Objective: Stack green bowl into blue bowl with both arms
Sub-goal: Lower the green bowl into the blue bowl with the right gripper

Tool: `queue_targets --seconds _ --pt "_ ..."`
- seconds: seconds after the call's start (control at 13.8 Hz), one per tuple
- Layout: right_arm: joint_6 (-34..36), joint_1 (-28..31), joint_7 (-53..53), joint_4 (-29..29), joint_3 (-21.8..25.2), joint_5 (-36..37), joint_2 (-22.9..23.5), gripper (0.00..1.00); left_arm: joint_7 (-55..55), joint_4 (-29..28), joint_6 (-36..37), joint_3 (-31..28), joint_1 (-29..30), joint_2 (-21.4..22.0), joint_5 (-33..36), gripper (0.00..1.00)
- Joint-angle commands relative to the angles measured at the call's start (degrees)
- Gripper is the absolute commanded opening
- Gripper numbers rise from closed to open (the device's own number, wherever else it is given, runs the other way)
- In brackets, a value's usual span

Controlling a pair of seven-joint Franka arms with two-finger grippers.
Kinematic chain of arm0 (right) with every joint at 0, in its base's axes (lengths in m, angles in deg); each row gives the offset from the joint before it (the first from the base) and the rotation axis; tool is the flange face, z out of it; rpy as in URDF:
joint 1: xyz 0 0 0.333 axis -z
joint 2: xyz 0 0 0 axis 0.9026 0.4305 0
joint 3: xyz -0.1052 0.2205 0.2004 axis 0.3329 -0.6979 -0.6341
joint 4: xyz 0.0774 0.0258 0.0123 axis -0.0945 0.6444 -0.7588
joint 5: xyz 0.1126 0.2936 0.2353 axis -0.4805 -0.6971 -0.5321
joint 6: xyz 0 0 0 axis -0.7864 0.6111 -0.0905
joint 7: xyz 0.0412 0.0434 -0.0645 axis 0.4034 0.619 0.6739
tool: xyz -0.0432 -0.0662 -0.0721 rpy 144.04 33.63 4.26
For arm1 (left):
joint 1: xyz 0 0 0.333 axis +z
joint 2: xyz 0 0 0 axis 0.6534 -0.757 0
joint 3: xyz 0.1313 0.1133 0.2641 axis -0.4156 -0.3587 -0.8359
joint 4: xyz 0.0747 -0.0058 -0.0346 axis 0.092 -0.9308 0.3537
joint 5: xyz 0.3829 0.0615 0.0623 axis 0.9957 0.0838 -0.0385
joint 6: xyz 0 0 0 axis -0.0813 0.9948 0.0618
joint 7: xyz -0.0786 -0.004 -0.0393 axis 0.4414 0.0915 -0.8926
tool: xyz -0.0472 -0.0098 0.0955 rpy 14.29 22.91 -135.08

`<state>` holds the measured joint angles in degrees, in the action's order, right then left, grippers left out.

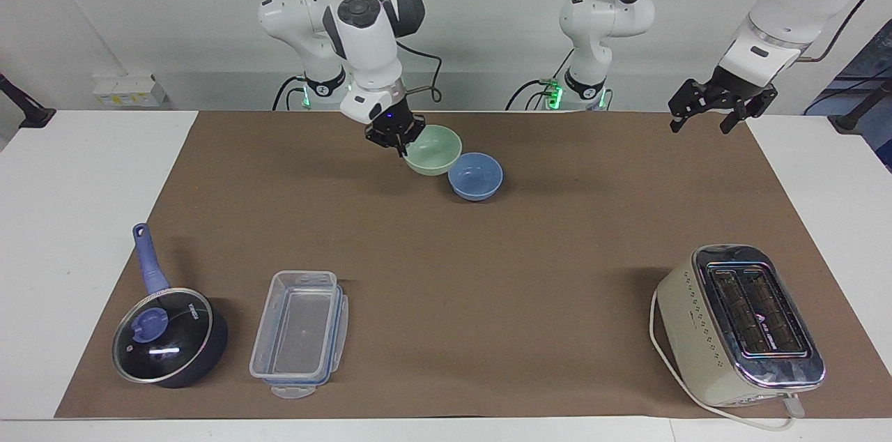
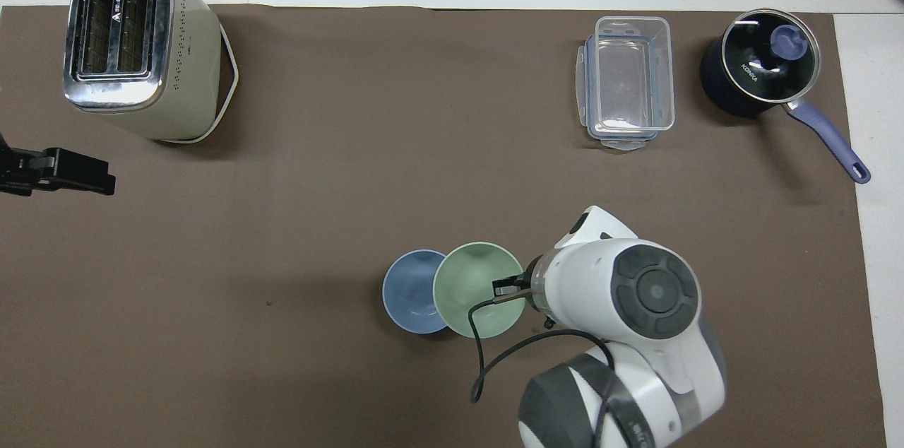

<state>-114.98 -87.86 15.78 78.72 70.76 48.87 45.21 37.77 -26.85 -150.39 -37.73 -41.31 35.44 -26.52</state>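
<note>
The pale green bowl (image 1: 435,149) hangs in the air, upright, with my right gripper (image 1: 396,132) shut on its rim. It sits partly over the light blue bowl (image 1: 476,176), which stands on the brown mat in the middle, near the robots. In the overhead view the green bowl (image 2: 474,287) covers one edge of the blue bowl (image 2: 408,291), and the right gripper (image 2: 506,287) pinches the green rim on the side away from it. My left gripper (image 1: 705,121) is open and empty, raised over the mat's edge at the left arm's end; it also shows as the left gripper (image 2: 67,172) at that view's border.
A cream toaster (image 1: 740,325) stands farther from the robots at the left arm's end. A clear plastic container (image 1: 300,334) and a dark lidded saucepan (image 1: 171,337) with a blue handle stand farther out at the right arm's end. The brown mat (image 1: 488,288) covers the table.
</note>
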Motion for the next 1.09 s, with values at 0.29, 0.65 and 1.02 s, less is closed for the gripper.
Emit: queue_targets --seconds 0.29,0.65,1.02 --pt "-10.3 -6.3 -8.0 -1.1 0.4 -1.2 7.7 0.00 0.0 1.8 1.9 0.5 0.7 0.8 1.2 1.00" --pt "-14.6 -8.6 -10.3 -1.1 0.3 -1.1 12.4 0.00 0.0 1.8 2.0 0.5 0.8 0.8 1.2 1.00" --pt "-14.0 -8.2 -9.7 -1.2 0.8 0.1 11.2 0.71 0.0 1.8 1.9 0.5 0.8 0.8 1.2 1.00"
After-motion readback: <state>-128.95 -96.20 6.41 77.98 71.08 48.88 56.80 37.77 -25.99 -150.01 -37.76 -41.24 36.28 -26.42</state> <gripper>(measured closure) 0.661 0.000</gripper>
